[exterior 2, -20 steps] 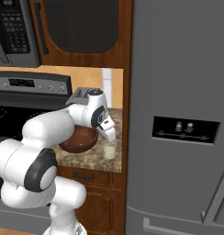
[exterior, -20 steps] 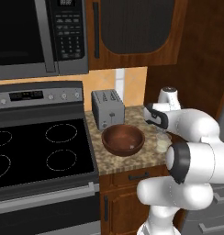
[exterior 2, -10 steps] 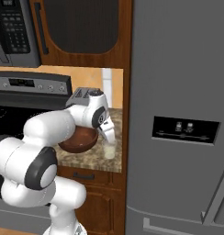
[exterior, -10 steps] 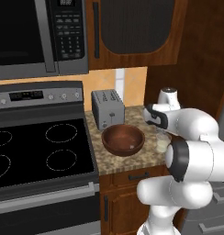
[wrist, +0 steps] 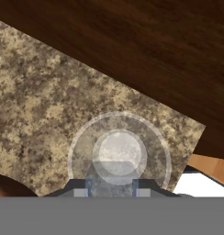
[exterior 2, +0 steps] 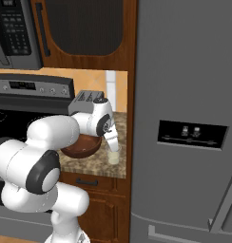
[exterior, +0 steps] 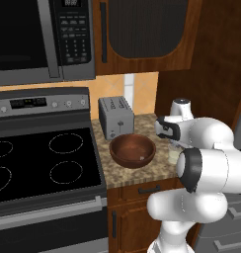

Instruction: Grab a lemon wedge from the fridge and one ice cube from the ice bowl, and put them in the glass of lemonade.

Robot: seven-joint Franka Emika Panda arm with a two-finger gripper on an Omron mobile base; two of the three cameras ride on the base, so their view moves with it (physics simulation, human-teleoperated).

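Glass of lemonade (wrist: 119, 156) directly beneath the hand (exterior 2: 112, 144), on granite counter (wrist: 45, 101)

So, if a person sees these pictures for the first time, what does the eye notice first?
Probably the big white arm, bent over the granite counter, with its gripper right above the glass of lemonade. Next to the glass sits the dark wooden ice bowl, in front of a toaster. The tall grey fridge stands closed at the right.
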